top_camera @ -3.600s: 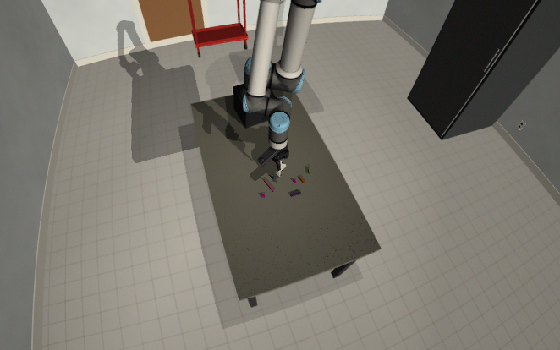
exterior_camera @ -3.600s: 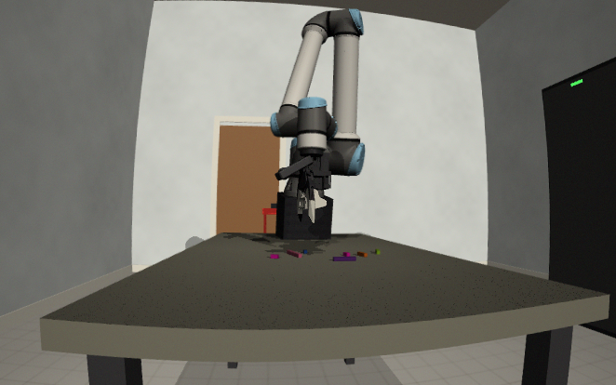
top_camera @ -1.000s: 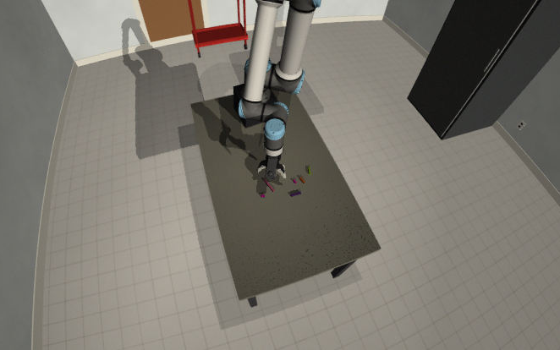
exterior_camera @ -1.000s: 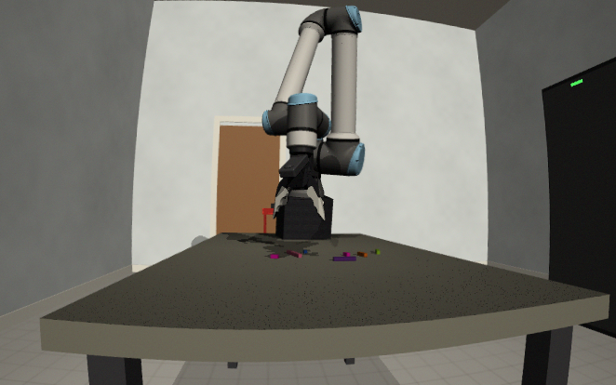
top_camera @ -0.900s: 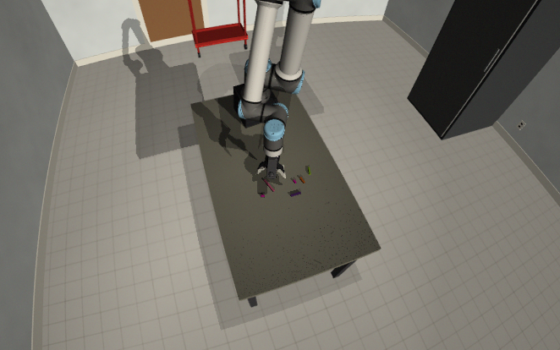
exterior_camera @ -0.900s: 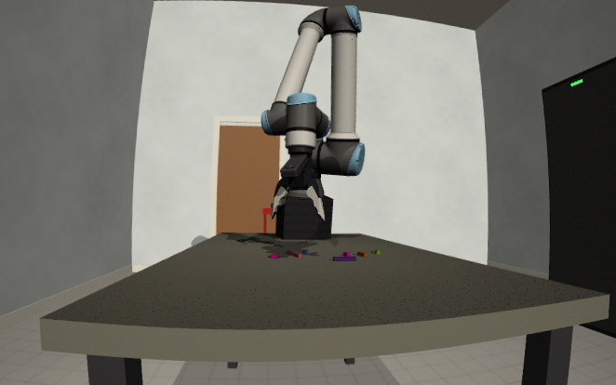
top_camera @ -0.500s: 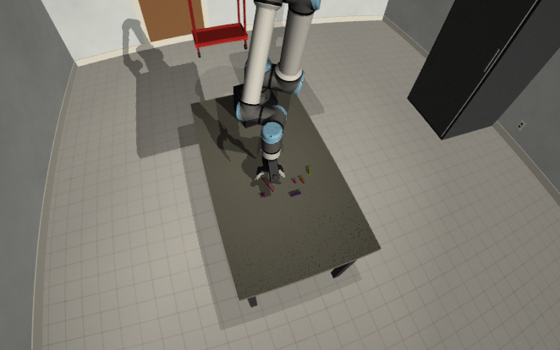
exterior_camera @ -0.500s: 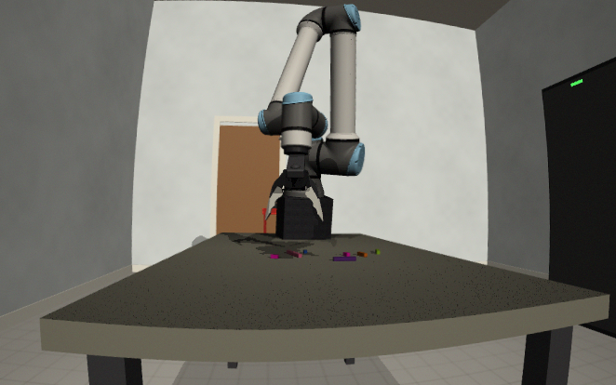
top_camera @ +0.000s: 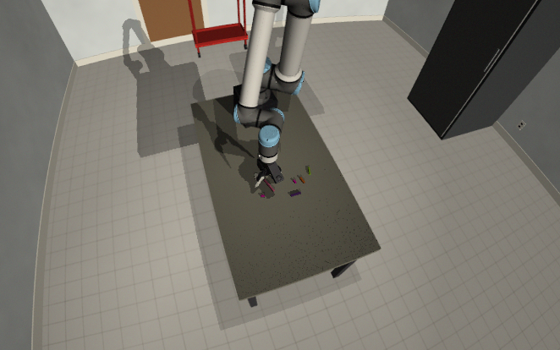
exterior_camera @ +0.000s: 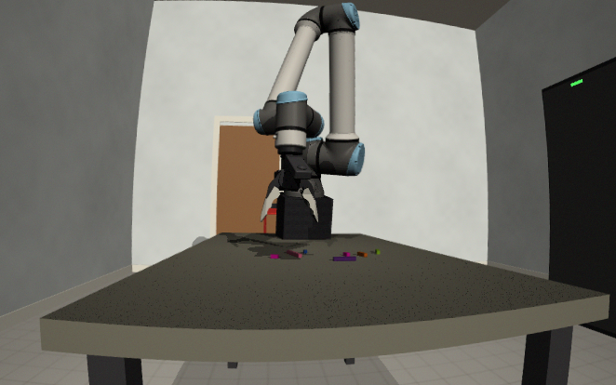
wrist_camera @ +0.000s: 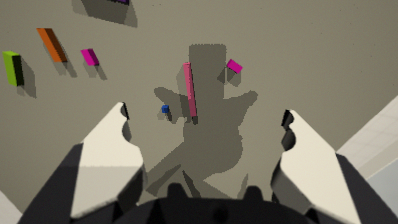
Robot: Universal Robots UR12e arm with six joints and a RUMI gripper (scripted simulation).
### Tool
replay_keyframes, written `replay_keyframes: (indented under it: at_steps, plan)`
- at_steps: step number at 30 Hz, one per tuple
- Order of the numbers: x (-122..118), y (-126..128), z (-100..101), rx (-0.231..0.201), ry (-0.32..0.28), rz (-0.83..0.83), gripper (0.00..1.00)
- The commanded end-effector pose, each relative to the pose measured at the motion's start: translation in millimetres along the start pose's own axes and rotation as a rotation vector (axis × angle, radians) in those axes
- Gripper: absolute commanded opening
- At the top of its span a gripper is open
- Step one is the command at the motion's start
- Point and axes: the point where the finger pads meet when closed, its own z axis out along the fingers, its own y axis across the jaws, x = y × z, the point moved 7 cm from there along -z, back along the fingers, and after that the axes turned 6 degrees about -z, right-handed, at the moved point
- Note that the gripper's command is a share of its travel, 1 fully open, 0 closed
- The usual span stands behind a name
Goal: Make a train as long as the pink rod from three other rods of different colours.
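No rods are joined yet: the gripper point(wrist_camera: 205, 120) hangs with jaws spread and empty above the pink rod point(wrist_camera: 189, 89), other rods lying scattered on the counter point(top_camera: 299, 243).

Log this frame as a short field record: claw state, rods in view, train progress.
claw: open, empty, hanging above the table
below claw: pink rod, blue rod beside it, apart
other rods: two magenta, orange, lime, purple
train: none started; all rods lie apart
grey rod: none seen
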Motion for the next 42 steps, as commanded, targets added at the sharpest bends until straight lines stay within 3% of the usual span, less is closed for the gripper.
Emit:
replay_keyframes:
  at_steps: [1,28,42]
  plan:
    - [3.7,7.2,1.0,0.005,0.004,-0.167,1.0]
    - [11.7,35.3,7.6,0.003,0.006,-0.822,1.0]
    - [12.6,44.2,9.6,0.003,0.006,-1.009,1.0]
